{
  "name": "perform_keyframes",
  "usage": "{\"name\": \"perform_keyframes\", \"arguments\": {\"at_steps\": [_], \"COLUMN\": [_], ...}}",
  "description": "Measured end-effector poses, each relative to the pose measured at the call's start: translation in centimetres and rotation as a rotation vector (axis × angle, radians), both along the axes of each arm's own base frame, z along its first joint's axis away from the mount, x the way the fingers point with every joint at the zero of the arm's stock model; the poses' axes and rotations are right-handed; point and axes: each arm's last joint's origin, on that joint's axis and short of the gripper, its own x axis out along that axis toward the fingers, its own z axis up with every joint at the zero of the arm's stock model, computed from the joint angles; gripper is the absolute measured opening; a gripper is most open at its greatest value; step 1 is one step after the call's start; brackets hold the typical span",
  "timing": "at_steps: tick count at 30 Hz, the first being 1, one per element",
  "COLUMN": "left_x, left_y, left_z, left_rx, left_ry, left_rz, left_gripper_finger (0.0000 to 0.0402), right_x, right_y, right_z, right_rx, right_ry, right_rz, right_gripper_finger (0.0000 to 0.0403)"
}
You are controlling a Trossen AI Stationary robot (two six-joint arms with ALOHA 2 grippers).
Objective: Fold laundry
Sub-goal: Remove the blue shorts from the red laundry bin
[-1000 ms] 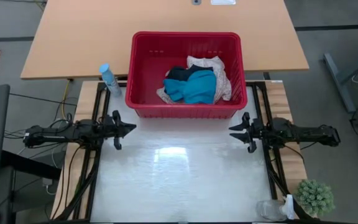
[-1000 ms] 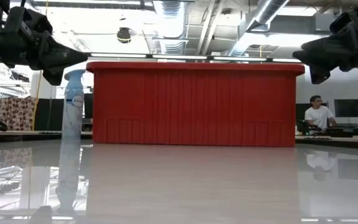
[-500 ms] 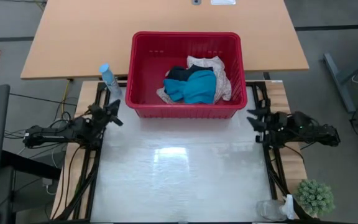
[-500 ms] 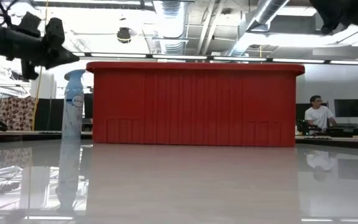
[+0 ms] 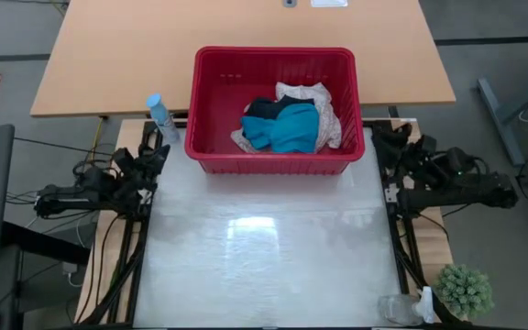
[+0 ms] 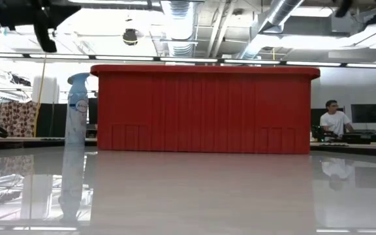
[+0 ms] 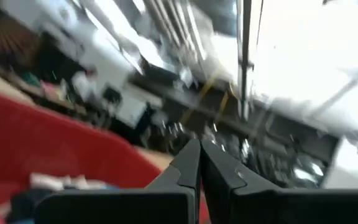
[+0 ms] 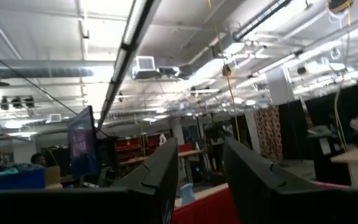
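left arm: lies at the left middle of the high view, reaching rightward
left gripper (image 5: 154,158): fingers pressed together, tips tilted upward
right arm: lies at the right middle of the high view
right gripper (image 8: 201,165): fingers parted with a clear gap, empty, raised

Red basket (image 5: 274,161) walls around laundry (image 5: 290,125)

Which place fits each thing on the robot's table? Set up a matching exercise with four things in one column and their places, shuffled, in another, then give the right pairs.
Things:
1. turquoise garment
2. spray bottle
3. potted plant
4. red basket

Places:
A. outside the basket's left wall
B. table's far middle
C. near right corner
D. inside the basket, on the pile

Pairs: 1-D, 2-A, 3-C, 4-B
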Motion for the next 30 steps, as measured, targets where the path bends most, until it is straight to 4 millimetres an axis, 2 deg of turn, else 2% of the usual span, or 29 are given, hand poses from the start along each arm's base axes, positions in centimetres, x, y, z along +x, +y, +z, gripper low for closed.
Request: {"name": "perform_keyframes", "arguments": {"at_steps": [5,10,13,19,24,30], "left_x": [-0.2,0.0,0.5,2.2,4.0,6.3], "left_y": [-0.2,-0.4,-0.4,-0.7,-0.7,-0.5], "left_z": [2.6,5.2,6.2,7.0,7.0,8.0], "left_rx": [-0.047,-0.023,-0.008,0.016,-0.037,-0.075], "left_ry": [0.134,0.197,0.222,0.283,0.328,0.384], "left_rz": [-0.101,-0.161,-0.191,-0.265,-0.292,-0.222], "left_gripper_finger": [0.0,0.0015,0.0038,0.0086,0.0109,0.0112], "right_x": [2.9,6.1,8.1,11.3,13.5,15.3], "right_y": [-0.2,-0.8,-1.5,-3.4,-5.3,-8.1], "right_z": [3.6,5.7,6.1,6.5,7.3,8.5], "right_rx": [0.043,0.13,0.187,0.224,0.224,0.227], "right_ry": [0.083,0.18,0.225,0.268,0.308,0.417], "right_rz": [-0.058,-0.129,-0.157,-0.16,-0.155,-0.234], "right_gripper_finger": [0.0153,0.0173,0.0201,0.0255,0.0262,0.0262]}}
